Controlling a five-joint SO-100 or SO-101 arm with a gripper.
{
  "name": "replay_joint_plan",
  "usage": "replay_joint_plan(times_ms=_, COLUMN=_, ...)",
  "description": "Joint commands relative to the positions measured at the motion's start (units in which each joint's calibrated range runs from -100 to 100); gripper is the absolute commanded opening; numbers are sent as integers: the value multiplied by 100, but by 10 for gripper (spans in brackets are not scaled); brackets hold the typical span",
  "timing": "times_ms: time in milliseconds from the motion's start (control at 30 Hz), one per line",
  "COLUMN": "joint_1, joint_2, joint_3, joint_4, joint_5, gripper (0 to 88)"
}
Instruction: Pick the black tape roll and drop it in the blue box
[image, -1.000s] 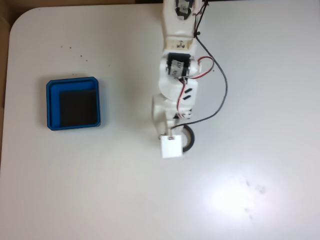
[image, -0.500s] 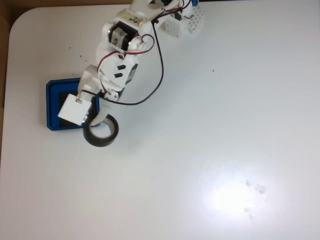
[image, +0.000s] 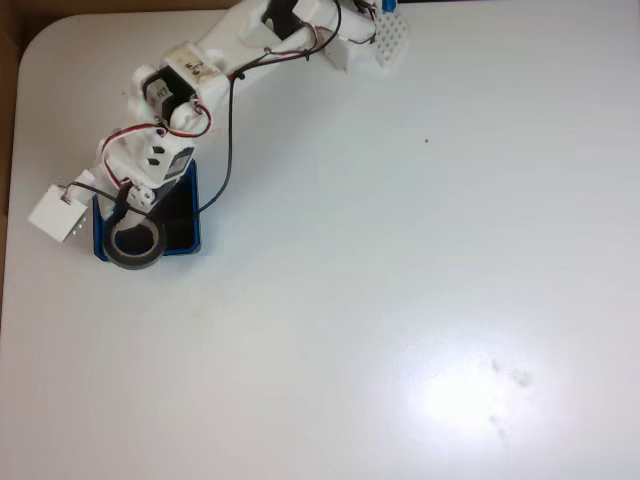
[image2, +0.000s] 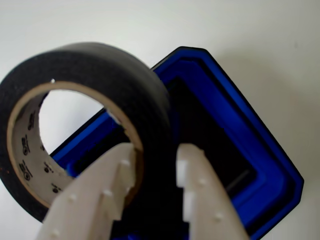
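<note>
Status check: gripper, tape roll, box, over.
Gripper shut on the black tape roll, one finger through its centre. Roll hangs over the blue box at its lower-left corner in the fixed view. Nothing in the way.

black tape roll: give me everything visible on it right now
The black tape roll is a matte black ring with a tan printed cardboard core and open centre. The tool pinches its wall, one finger inside the core, one outside. It hangs tilted over the blue box; in the fixed view it overlaps the box's lower-left corner.

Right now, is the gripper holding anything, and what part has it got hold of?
Yes. The gripper holds the black tape roll by its wall, one finger inside the ring and one outside.
</note>
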Motion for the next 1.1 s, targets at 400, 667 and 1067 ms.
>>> replay_joint_plan(times_ms=400, joint_1=673, joint_2=89, joint_3=-430, joint_4=56, joint_5=30, gripper=6)
replay_joint_plan(times_ms=667, joint_1=673, joint_2=55, joint_3=-430, joint_4=939, joint_5=21, gripper=6)
replay_joint_plan(times_ms=1067, joint_1=770, joint_2=89, joint_3=-439, joint_4=1021, joint_5=-23, gripper=7)
